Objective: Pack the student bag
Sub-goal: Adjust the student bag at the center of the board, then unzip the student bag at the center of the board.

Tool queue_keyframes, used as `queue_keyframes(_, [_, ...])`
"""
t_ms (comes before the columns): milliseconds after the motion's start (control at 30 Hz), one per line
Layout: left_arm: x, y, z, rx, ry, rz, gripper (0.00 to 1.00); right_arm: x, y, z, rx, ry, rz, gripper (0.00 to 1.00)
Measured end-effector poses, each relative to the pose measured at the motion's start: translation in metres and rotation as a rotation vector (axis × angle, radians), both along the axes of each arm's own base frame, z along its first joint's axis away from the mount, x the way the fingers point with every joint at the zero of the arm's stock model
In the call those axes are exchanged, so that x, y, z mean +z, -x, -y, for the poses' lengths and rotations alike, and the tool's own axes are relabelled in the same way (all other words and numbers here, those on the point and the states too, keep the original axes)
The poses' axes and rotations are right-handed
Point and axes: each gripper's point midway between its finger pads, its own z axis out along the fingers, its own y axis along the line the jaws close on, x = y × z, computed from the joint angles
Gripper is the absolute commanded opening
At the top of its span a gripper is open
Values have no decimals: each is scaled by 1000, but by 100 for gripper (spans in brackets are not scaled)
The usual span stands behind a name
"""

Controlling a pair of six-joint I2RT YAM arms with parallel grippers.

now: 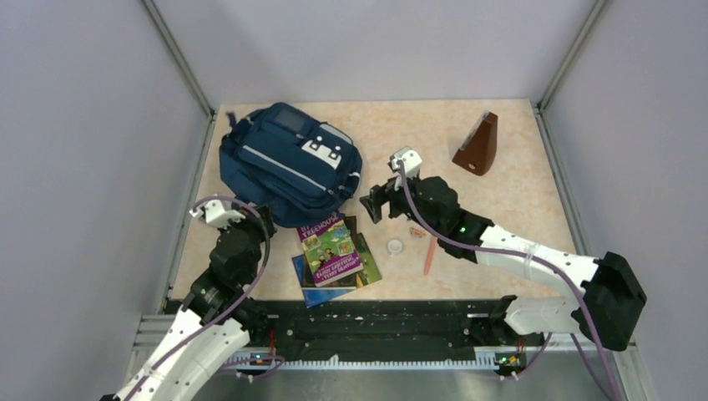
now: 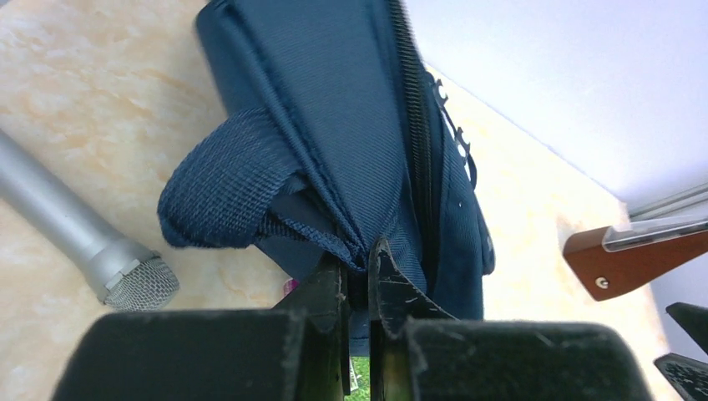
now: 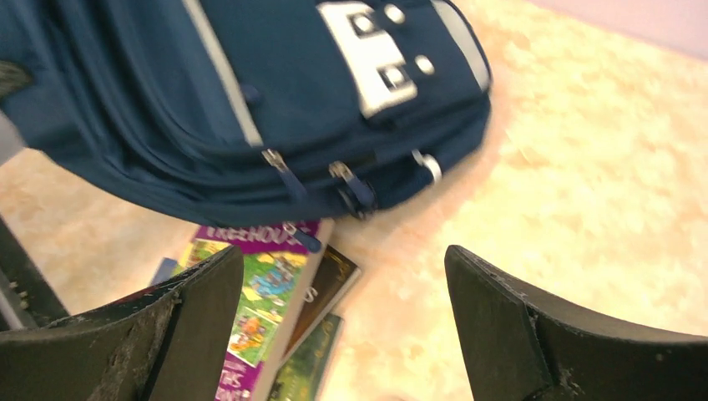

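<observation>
Your left gripper (image 2: 359, 261) is clamped on a fabric seam of the one student bag (image 1: 288, 163), which lies at the far left. Just near of it sits one stack of books (image 1: 334, 255), at least three, the lower ones mostly covered. Your right gripper (image 1: 373, 203) hangs spread wide and empty beside the bag. One metronome (image 1: 477, 144) stands far right.

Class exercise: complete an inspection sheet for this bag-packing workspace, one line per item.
Surface: beige marbled table.
Job's things: student bag lying far left; book stack at its near edge, outside it.
Clutter: metronome, orange pen, small white ring, silver microphone.
Grippers: left gripper shut on the bag's edge; right gripper open, empty.
Cables: purple cables along both arms.
Surroundings: lilac walls, metal frame posts.
</observation>
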Motion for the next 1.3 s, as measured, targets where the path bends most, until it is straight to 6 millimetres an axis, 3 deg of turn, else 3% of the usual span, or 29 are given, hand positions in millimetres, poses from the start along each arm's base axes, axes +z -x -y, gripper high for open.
queue_keyframes(200, [8, -9, 2, -10, -96, -31, 0, -52, -8, 26, -48, 22, -115, 85])
queue_keyframes(367, [23, -16, 7, -49, -191, -36, 0, -69, -5, 20, 27, -21, -179, 83])
queue_keyframes(567, [40, -21, 15, -127, -285, -12, 0, -94, -24, 24, 64, -54, -258, 83])
queue_keyframes(767, [47, -23, 19, -171, -345, -13, 0, -125, -26, 5, 145, -21, -326, 74])
queue_keyframes(967, [61, -27, 28, -218, -367, -22, 0, -125, -50, -20, 175, -31, -317, 70])
queue_keyframes(1067, [63, -28, 31, -232, -363, -23, 0, -124, -52, -26, 167, -72, -314, 70])
queue_keyframes(1300, [73, -28, 40, -268, -315, -16, 0, -112, -25, -58, 205, -171, -262, 65])
